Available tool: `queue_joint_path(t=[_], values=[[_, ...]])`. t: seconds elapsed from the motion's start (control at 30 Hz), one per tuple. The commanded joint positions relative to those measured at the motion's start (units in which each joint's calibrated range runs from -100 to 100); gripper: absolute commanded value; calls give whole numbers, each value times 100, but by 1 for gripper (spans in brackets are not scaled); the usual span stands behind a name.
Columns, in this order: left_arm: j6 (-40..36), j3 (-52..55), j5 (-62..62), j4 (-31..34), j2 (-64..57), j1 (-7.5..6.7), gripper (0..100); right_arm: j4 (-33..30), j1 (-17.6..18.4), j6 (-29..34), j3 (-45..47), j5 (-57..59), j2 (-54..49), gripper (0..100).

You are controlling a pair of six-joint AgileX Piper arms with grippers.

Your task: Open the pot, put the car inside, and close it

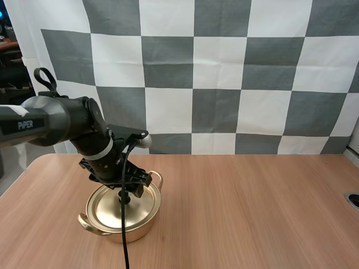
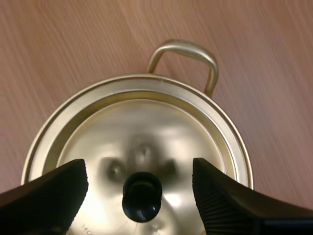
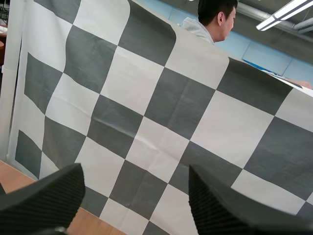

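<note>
High view: the gold pot [image 1: 120, 224] stands on the wooden surface [image 1: 252, 213] with its lid [image 1: 109, 210] seated flat on the rim. A black knob [image 1: 123, 196] rises from the middle of the lid. The left arm [image 1: 61, 120] reaches down over the pot, and the left gripper [image 1: 124, 189] hangs directly above the knob.

Left wrist view: the left gripper [image 2: 139, 171] is released. Its two ribbed fingers [image 2: 54, 191] stand well apart, one on each side of the knob [image 2: 142, 196], and neither touches it. How far above the lid [image 2: 146, 122] they hang cannot be told. One looped handle [image 2: 183, 51] sticks out from the side of the pot [image 2: 230, 142] farthest from the gripper, with bare surface [image 2: 58, 49] all around the pot.

Right wrist view: the right gripper [image 3: 136, 176] is also released, its fingers [image 3: 44, 196] spread with nothing between them. It is raised off the surface [image 3: 12, 178], a strip of which shows beneath one finger. A person [image 3: 215, 17] is seen far beyond the gripper, turned away.
</note>
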Motion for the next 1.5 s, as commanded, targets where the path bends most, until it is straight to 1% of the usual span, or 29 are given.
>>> queue_joint_path(t=[0.0,0.13,0.3,0.43,0.57,0.6,0.63,0.67,0.7,0.8,0.9,0.93,1.0,1.03,1.07,1.13,1.2,1.23,1.27,1.3,1.33,1.47], values=[[174,-38,-17,-3,-155,-2,100,-5,-2,-5,0,4,-5,100],[533,-383,451,-27,-465,-2,100,-1,-2,-5,0,4,-5,100],[562,-1149,1541,-27,-644,-2,100,35,-2,-5,0,4,-5,100],[263,-1592,1452,137,-659,-2,100,45,-2,-5,0,4,-5,100],[497,-1736,1722,137,-726,-2,100,34,-2,-5,0,4,-17,100],[497,-1736,1814,137,-767,-2,75,23,-2,-5,0,4,-20,100],[418,-1736,1849,137,-802,-2,31,-2,-2,-5,0,4,-20,100],[322,-1736,1867,137,-859,-2,0,-2,-2,-5,0,4,-32,100],[313,-1736,1867,123,-916,-2,5,-16,-2,-5,0,4,-35,100],[161,-1736,1668,101,-1159,-2,5,-81,-19,57,13,4,-91,100],[-242,-1736,1238,248,-1524,-2,5,-392,-213,483,270,4,-249,100],[-445,-1736,1006,368,-1695,-2,5,-441,-320,709,451,4,-334,100],[-797,-1736,473,528,-2084,-2,4,-382,-532,959,932,4,-549,100],[-983,-1736,163,606,-2322,-2,1,-298,-651,970,1231,4,-688,100],[-1125,-1736,-52,659,-2556,-2,0,-217,-759,970,1485,4,-804,100],[-1382,-1736,-558,696,-2990,-2,0,51,-938,970,2119,4,-1089,100],[-1485,-1736,-957,699,-3399,-2,0,253,-1048,873,2638,4,-1321,100],[-1485,-1736,-1101,699,-3613,-2,0,279,-1087,821,2876,-44,-1407,80],[-1485,-1736,-1193,699,-3808,-2,0,279,-1106,845,3038,-180,-1453,47],[-1485,-1736,-1263,699,-3989,-2,0,188,-1135,997,3221,-339,-1505,6],[-1485,-1736,-1298,676,-4117,-2,0,71,-1155,1225,3310,-430,-1538,0],[-1532,-1640,-1412,596,-4641,-2,0,-188,-1207,1301,3418,-721,-1580,0]])
